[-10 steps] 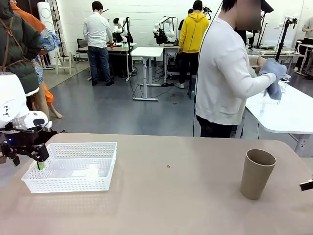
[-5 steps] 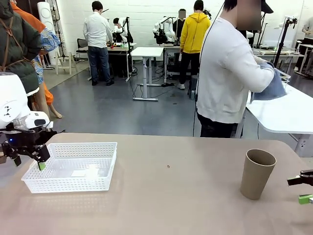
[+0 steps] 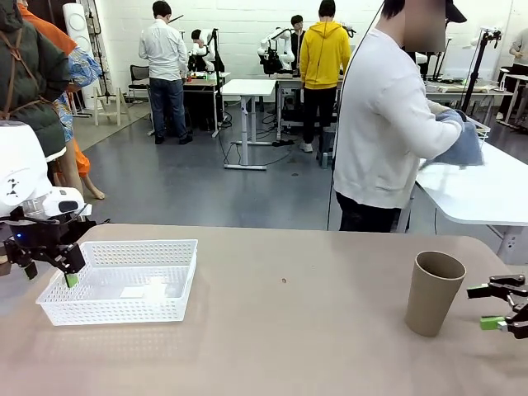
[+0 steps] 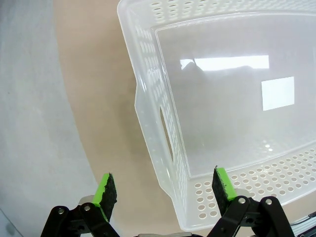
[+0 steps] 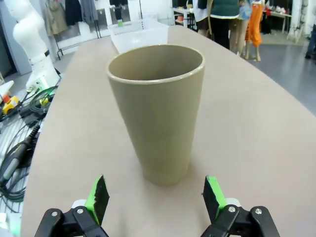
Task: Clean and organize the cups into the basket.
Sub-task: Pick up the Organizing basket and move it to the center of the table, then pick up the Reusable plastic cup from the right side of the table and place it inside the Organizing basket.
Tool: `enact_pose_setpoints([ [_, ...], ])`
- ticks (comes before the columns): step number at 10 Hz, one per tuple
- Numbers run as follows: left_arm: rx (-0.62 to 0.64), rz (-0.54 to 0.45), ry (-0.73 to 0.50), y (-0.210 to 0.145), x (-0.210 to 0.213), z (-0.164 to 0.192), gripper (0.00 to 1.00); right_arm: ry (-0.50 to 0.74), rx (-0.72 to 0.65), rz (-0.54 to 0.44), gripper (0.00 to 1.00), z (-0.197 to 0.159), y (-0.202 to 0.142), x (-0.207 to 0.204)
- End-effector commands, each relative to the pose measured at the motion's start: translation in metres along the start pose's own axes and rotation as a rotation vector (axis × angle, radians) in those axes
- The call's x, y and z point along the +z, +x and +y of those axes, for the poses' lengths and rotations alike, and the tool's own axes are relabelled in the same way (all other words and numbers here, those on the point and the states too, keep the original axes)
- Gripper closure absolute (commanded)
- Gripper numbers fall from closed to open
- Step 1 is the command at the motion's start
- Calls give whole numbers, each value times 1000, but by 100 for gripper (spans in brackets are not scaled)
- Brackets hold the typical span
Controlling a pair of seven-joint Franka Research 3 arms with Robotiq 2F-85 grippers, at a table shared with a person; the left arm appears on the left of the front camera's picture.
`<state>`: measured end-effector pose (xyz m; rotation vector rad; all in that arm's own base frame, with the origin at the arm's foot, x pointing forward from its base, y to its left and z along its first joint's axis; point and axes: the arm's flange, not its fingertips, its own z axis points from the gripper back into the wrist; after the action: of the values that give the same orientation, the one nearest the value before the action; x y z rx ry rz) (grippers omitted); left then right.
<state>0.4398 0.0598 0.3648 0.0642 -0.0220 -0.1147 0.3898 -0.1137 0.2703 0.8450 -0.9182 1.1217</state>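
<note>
One kraft-brown cup (image 3: 435, 293) stands upright and empty on the table's right side; in the right wrist view the cup (image 5: 157, 113) is straight ahead. My right gripper (image 3: 488, 307) is open just right of it, level with its lower half, and its fingers (image 5: 98, 197) are short of touching it. The white perforated basket (image 3: 180, 280) lies empty at the left. My left gripper (image 3: 49, 272) hangs open over the basket's left end, straddling that short wall (image 4: 163, 148) with its handle cut-out. The left gripper (image 4: 163, 186) holds nothing.
A person in a white top stands beyond the far edge, turned toward a white side table (image 3: 487, 194), with a blue cloth (image 3: 462, 147) in both hands. The tan table (image 3: 289, 330) is bare between basket and cup. Cables (image 5: 19, 148) lie off the table's side.
My right gripper has come in from the right edge and moved left toward the cup. The left gripper has stayed put. The person still holds the cloth up at the side table.
</note>
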Motion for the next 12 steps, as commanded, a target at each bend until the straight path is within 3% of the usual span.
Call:
enact_pose_setpoints([
  [1,-7,-25,0,-6,-1,2,0,30,14,-52,0,-24,-11,-16],
  [12,11,-12,19,-4,-7,5,0,147,91,-59,0,-36,-4,-66],
])
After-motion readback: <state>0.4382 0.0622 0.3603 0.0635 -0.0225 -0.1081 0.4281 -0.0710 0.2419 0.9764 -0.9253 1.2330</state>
